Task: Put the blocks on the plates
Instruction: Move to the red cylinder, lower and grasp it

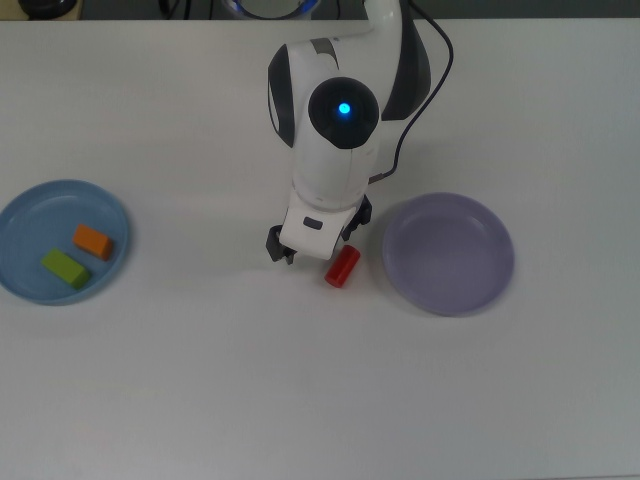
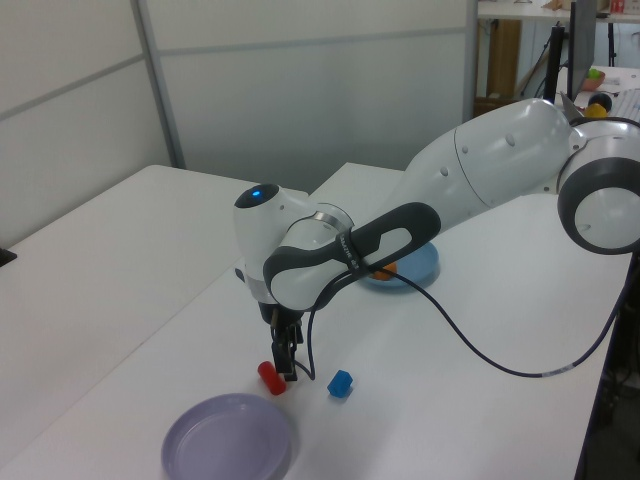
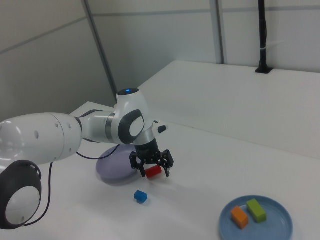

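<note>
The white robot arm's two-finger gripper [image 3: 152, 167] is hanging low over the white table [image 1: 300, 400], its black fingers spread wide beside the small red cylinder-like block [image 3: 153, 171], which is lying on its side on the table. Whether the fingers are touching the block cannot be told. In the top view the red block [image 1: 342, 267] is showing just past the wrist toward the bottom edge, apart from the round pale lavender plastic plate [image 1: 449, 253], which is sitting near the gripper on the top view's right and holding nothing. The small blue cube [image 3: 141, 196] is resting on the table near the gripper, on the side toward the camera in the right view. Open table is stretching from the gripper toward the top view's left, and well apart from the gripper there the round light blue plastic plate [image 1: 20, 215] is carrying the orange rectangular block [image 1: 92, 241] and the green rectangular block [image 1: 65, 268] side by side. A black cable [image 2: 480, 340] is looping from the wrist over the table.
</note>
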